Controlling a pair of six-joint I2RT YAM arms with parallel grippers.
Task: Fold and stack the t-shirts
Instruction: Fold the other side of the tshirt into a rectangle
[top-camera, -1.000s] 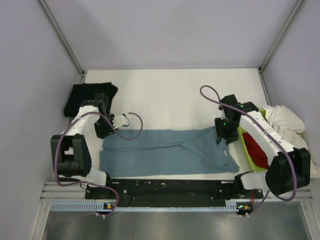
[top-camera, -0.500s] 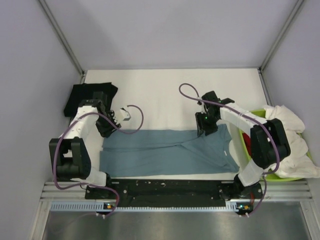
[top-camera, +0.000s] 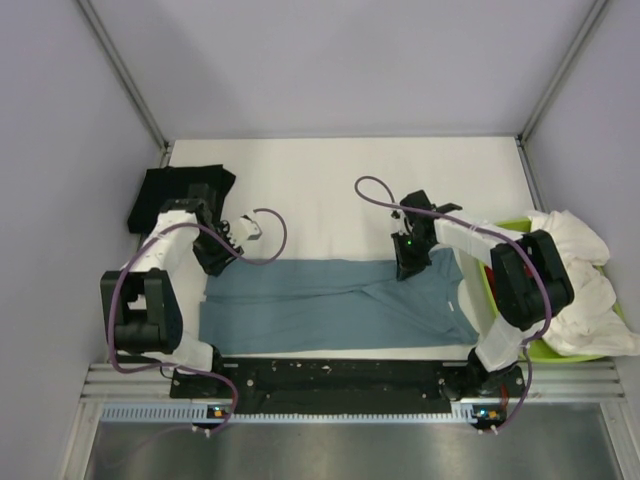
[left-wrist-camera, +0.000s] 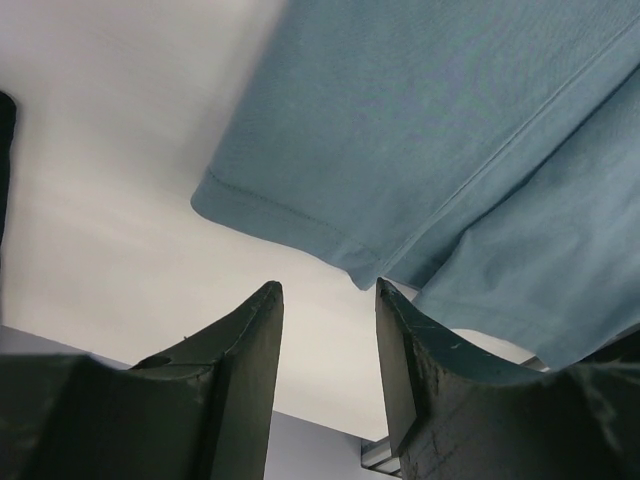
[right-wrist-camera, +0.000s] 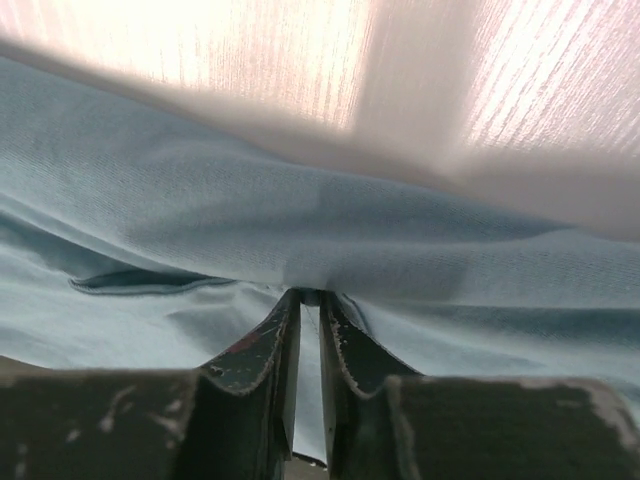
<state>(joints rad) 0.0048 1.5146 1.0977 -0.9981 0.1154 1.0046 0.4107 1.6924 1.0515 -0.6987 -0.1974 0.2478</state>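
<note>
The slate-blue t-shirt (top-camera: 330, 300) lies spread across the near middle of the white table. My right gripper (top-camera: 408, 262) is at its far edge, shut on a pinch of the blue cloth (right-wrist-camera: 330, 250), jaws nearly together. My left gripper (top-camera: 215, 258) is open and empty just past the shirt's far left corner (left-wrist-camera: 350, 270), which lies beyond its fingertips in the left wrist view. A folded black t-shirt (top-camera: 170, 195) lies at the far left. A white t-shirt (top-camera: 575, 260) is heaped over the bin at the right; a bit of red cloth shows in it.
The lime-green bin (top-camera: 497, 290) stands at the right table edge, mostly covered by the white cloth. Purple cables loop from both wrists. The black rail (top-camera: 340, 375) with the arm bases runs along the near edge. Walls close the table on three sides.
My right gripper has moved left from beside the bin along the shirt's far edge, then closed on the cloth. The red in the bin is now mostly hidden. The left gripper has barely moved.
</note>
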